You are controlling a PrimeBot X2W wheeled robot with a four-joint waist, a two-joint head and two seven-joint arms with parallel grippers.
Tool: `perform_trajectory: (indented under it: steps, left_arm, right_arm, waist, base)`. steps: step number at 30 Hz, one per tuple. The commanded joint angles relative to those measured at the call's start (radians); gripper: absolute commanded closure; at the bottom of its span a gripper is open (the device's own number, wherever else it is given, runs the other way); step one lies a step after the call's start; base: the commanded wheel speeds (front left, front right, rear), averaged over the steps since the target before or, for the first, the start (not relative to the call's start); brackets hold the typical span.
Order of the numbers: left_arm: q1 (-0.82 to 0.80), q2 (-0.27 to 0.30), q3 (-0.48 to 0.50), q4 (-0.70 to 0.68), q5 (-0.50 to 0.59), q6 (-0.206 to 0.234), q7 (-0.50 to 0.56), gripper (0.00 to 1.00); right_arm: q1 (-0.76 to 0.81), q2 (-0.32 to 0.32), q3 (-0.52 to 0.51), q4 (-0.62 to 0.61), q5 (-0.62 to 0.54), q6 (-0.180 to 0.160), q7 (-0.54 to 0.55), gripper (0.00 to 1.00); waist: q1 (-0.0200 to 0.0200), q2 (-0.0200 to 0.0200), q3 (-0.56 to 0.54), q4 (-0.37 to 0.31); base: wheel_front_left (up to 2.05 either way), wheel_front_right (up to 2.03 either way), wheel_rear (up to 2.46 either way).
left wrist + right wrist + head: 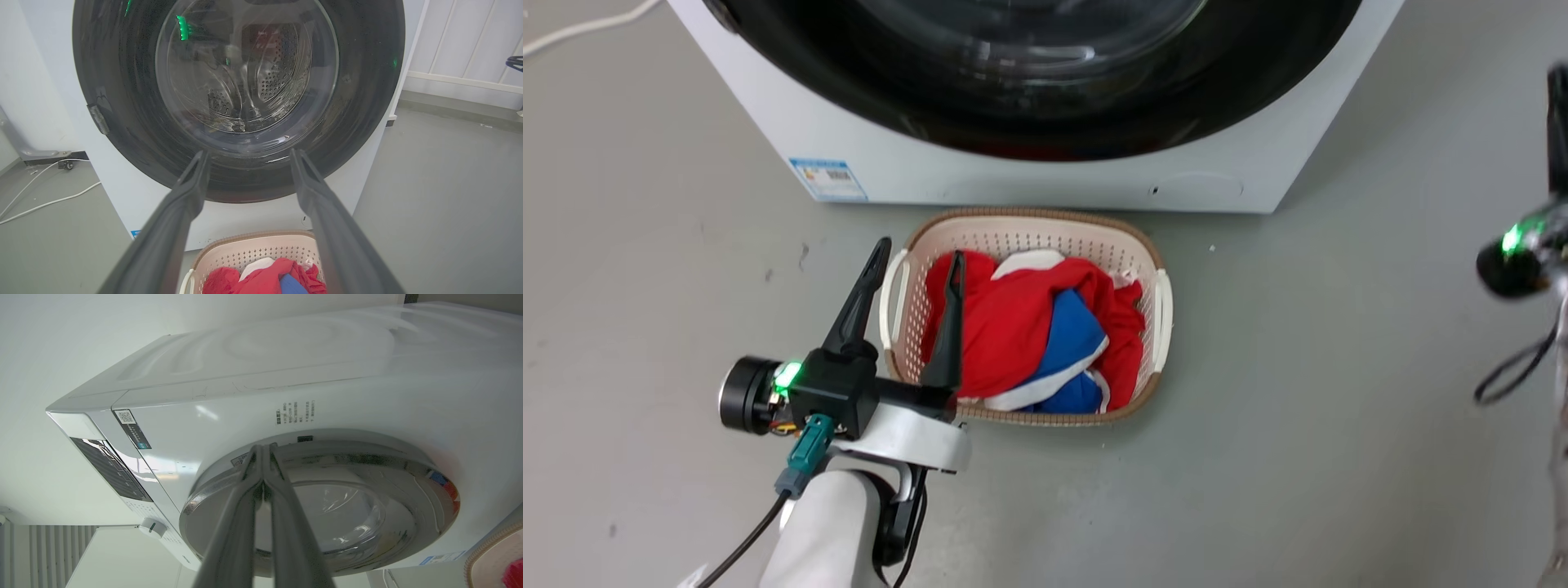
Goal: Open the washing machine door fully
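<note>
Hovering above the laundry basket (1033, 215), the left claw (919, 251) is spread, fingers aimed at the washing machine door (1029, 106), well short of it. The door lies closed flat on the washing machine (980, 175), just behind the basket. The right claw (261, 448) is pressed together, tips in the air well short of the door, touching nothing. The basket, on the floor, holds red, blue and white clothes (1013, 322).

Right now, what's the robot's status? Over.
Left gripper open, empty. Right gripper shut, tips well away from washing machine door rim; door looks closed. Laundry basket in front.
</note>
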Motion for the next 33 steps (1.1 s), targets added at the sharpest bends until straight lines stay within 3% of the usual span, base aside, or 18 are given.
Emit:
perform_trajectory:
  steps: [1, 9, 16, 27, 33]
  left_arm:
    - [-0.02, 0.0, -0.003, -0.007, 0.003, 0.0, -0.003, 0.0]
    - [-0.066, -0.002, -0.028, -0.041, 0.003, 0.007, -0.003, 0.0]
    - [-0.098, -0.003, -0.045, -0.06, 0.007, 0.012, -0.003, 0.0]
    - [-0.119, -0.003, -0.055, -0.07, 0.009, 0.017, -0.003, 0.0]
    - [-0.126, -0.003, -0.057, -0.066, 0.008, 0.02, -0.003, 0.0]
  right_arm:
    - [-0.056, -0.019, 0.014, 0.032, 0.0, 0.0, 0.015, 1.0]
    - [-0.331, -0.094, 0.138, 0.22, -0.066, 0.0, 0.094, 1.0]
    - [-0.512, -0.105, 0.228, 0.308, -0.134, 0.0, 0.156, 1.0]
    - [-0.659, -0.083, 0.297, 0.394, -0.201, 0.0, 0.197, 1.0]
    - [-0.669, -0.078, 0.334, 0.421, -0.229, 0.0, 0.284, 1.0]
  waist:
    - [-0.0001, 0.0, 0.036, 0.012]
    - [-0.0001, 0.0, 0.117, 0.033]
    - [-0.0001, 0.0, 0.169, 0.049]
    - [-0.0001, 0.0, 0.215, 0.055]
    - [-0.0001, 0.0, 0.218, 0.054]
  base:
    - [0.0, 0.0, 0.0]
    - [0.0, 0.0, 0.0]
    - [0.0, 0.0, 0.0]
    - [0.0, 0.0, 0.0]
    - [0.0, 0.0, 0.0]
